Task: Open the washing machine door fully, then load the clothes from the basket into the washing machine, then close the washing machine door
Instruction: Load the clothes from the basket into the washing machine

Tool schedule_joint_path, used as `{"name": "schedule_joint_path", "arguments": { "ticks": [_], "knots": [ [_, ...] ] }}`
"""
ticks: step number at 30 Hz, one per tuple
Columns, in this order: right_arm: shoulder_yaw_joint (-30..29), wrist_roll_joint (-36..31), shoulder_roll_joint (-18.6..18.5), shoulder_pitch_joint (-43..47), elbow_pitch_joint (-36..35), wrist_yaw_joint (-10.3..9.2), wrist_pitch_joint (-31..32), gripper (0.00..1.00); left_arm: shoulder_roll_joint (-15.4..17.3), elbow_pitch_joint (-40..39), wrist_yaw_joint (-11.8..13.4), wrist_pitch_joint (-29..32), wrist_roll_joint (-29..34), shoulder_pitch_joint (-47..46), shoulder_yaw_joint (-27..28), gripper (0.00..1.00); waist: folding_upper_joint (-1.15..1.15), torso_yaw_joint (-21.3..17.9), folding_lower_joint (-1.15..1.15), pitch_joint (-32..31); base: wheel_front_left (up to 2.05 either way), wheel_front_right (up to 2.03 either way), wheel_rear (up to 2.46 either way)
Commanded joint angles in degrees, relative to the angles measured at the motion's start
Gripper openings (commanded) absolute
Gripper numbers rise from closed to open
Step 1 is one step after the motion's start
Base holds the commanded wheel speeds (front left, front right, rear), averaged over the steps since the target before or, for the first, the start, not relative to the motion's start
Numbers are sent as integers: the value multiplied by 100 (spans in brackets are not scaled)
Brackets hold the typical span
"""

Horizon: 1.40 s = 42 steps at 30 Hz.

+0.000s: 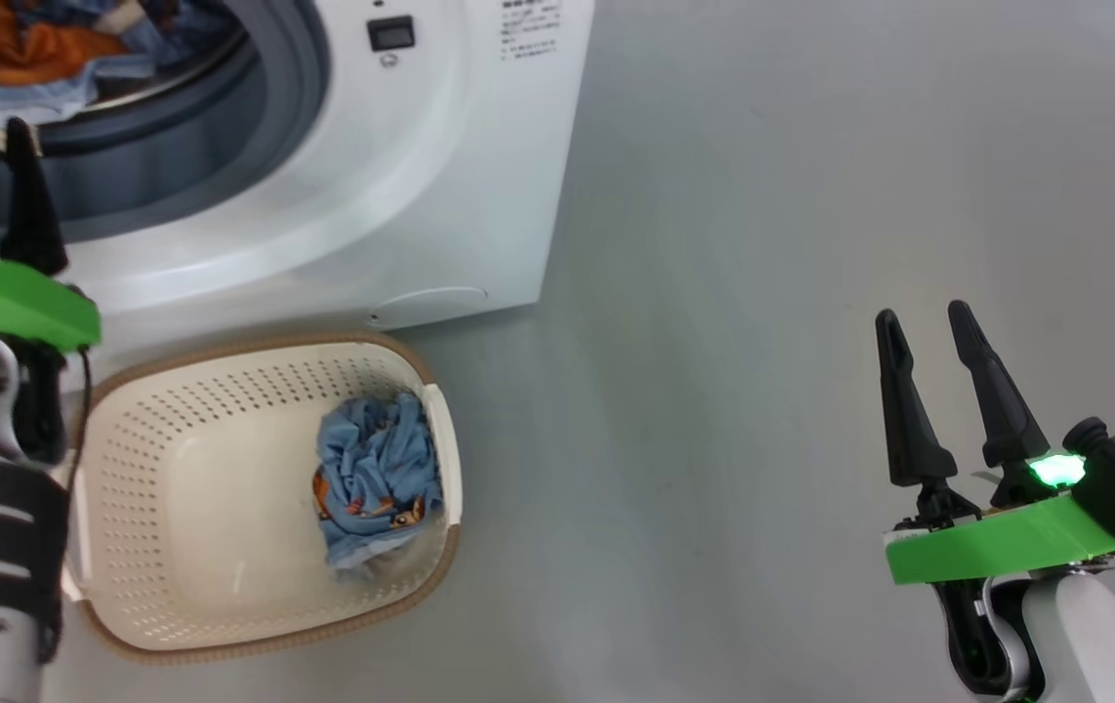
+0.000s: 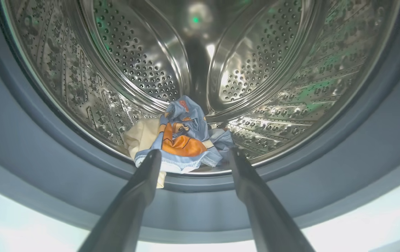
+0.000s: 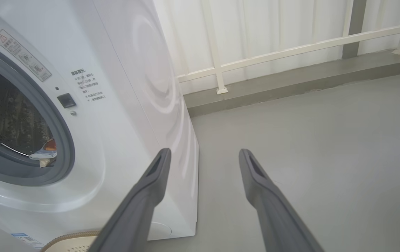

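My left gripper (image 2: 194, 153) gapes empty before the garments (image 2: 182, 140) in the drum (image 2: 133, 52); my right gripper (image 1: 924, 314) hangs wide; the other garment (image 1: 377, 469) sits crumpled in the basket (image 1: 255, 344), soft and light, so I'd pinch a raised fold.

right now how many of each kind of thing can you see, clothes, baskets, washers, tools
clothes: 3, two drum garments and basket garment
basket: 1
washing machine: 1
tools: 2, left tool and right tool, both open and empty
total: 7
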Motion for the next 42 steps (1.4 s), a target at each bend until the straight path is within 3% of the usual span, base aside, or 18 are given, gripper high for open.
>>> {"name": "schedule_joint_path", "arguments": {
  "ticks": [1, 14, 22, 42],
  "knots": [
    [99, -78, -76, 102, -111, 32, -44, 100, 215, -246, 54, -35, 91, 142, 207, 100, 0, 194, 0, -241, 0, 0, 0],
    [-69, -49, -339, 562, -30, 32, -44, 100, -308, -1603, -32, -35, 919, 1998, 1071, 100, 0, 591, 0, -1002, 0, 0, 0],
    [-234, -16, -463, 915, -32, 32, -44, 100, -560, -2116, -86, -36, 1321, 2867, 1308, 100, 0, 830, 0, -1354, 0, 0, 0],
    [-460, 1, -468, 1372, -76, 32, -44, 100, -955, -3320, -140, -36, 1702, 4597, 1774, 100, 0, 947, 0, -1729, 0, 0, 0]
  ]
}}
